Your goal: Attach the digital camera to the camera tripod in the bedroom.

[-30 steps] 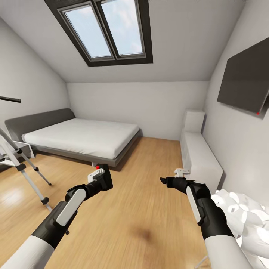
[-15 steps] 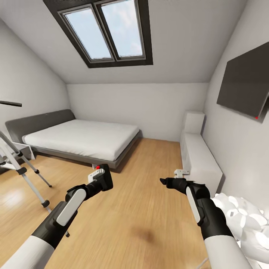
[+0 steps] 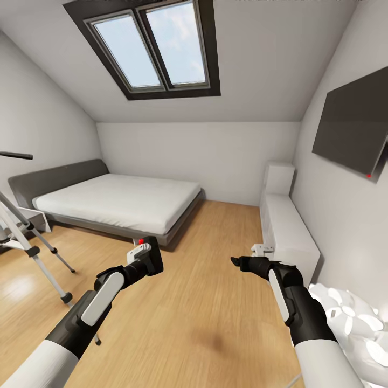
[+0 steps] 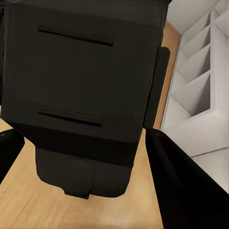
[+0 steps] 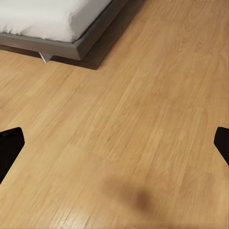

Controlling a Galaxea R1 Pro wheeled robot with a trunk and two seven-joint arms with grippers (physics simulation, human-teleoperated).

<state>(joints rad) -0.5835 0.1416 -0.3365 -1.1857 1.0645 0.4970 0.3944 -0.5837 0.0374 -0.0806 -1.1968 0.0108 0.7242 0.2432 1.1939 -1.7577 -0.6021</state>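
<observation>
I hold one digital camera (image 3: pixel 151 255), a black box with a red button on top, clamped in my left gripper (image 3: pixel 144 257). One camera tripod (image 3: pixel 33 249) stands at the left edge. Bare wood floor (image 3: pixel 205 302) lies ahead. My right gripper (image 3: pixel 241 263) hovers, jaws apart, over open floor.

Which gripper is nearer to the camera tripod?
Left. The left gripper, holding the digital camera, is nearer to the camera tripod; the right gripper is farther away, toward the opposite wall.
</observation>
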